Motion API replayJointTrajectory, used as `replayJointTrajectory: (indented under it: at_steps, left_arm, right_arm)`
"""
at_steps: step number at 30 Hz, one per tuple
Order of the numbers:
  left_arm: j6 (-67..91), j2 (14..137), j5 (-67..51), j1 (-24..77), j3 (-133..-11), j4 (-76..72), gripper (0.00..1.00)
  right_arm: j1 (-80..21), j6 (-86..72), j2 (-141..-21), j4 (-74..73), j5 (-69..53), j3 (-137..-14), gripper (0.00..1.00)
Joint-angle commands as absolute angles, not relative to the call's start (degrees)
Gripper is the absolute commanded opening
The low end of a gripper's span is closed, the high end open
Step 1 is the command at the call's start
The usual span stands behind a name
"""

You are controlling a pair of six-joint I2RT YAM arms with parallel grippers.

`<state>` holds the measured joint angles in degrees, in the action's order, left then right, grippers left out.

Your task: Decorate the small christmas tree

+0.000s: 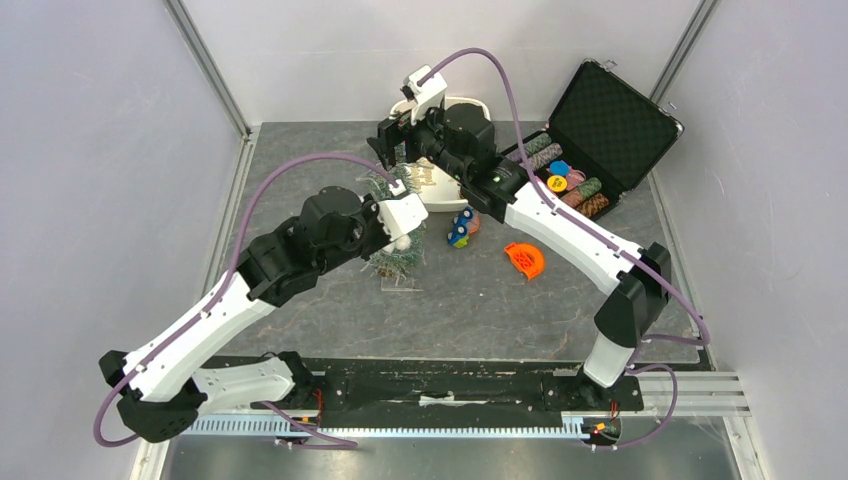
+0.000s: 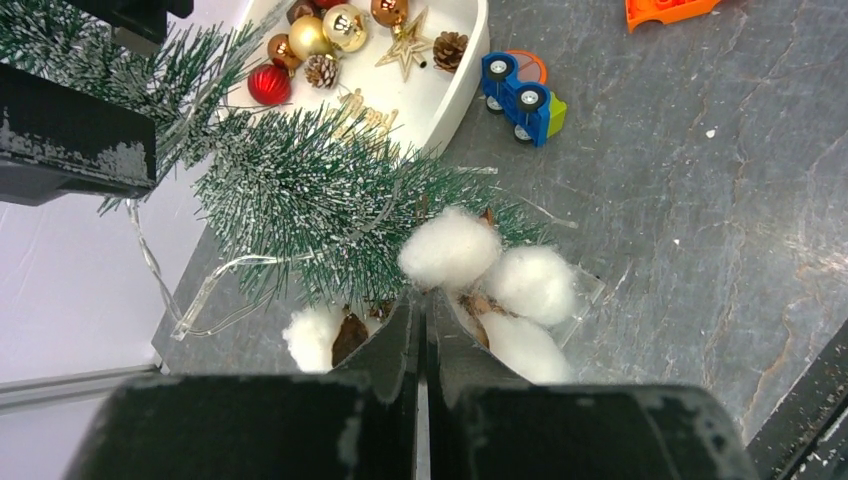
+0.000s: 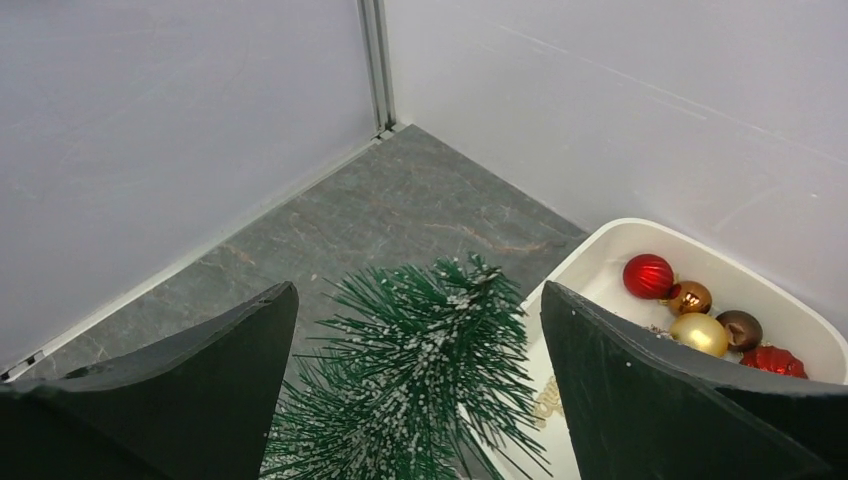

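- Small christmas tree (image 1: 398,258), a slim frosted dusty-green bristly cone, stands on the dark grey stone-patterned desk (image 1: 480,300) left of centre; its clear square base is just visible under the lowest branches; a clear wire strand (image 2: 170,300) trails along its left side
- left pincer (image 2: 420,320) sits high against the near side of the tree; its fingers are pressed together with only a slit between them; a white fluffy cotton cluster with brown husks (image 2: 450,248) crowds both sides of the tips and touches the branches; whether a stem is caught in the slit cannot be told
- right pincer (image 3: 418,290) hangs above the small christmas tree with its fingers spread wide; the frosted tip rises between them, touching neither
- white rounded plastic tray (image 1: 440,196) lies just right of the tree; it holds red, gold and bronze baubles, pine cones and a gold star (image 2: 405,45)
- blue toy car with a green end (image 1: 460,230) rests just beside the tray's near rim
- orange plastic piece (image 1: 524,260) lies further right, apart from the car
- black open case with rows of coloured chips (image 1: 610,125) stands at the far right
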<state>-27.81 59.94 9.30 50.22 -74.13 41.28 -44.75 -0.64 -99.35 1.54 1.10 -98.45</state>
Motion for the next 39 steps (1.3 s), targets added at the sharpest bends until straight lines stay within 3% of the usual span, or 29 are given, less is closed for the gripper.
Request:
replayJointTrajectory:
  at_steps: [1,20,39]
  left_arm:
    - [-26.7,59.2,11.6,49.6,-71.8,34.7,0.02]
    - [-35.5,58.4,11.7,47.2,-60.1,20.1,0.02]
    - [-38.5,60.0,12.5,46.6,-56.0,14.4,0.02]
  right_arm:
    - [-44.7,-1.7,-100.4,1.5,-2.4,-101.0,0.92]
    - [-44.7,-4.8,-100.2,4.2,-9.4,-97.7,0.69]
    - [-44.8,-6.0,-98.9,6.2,-10.9,-95.1,0.65]
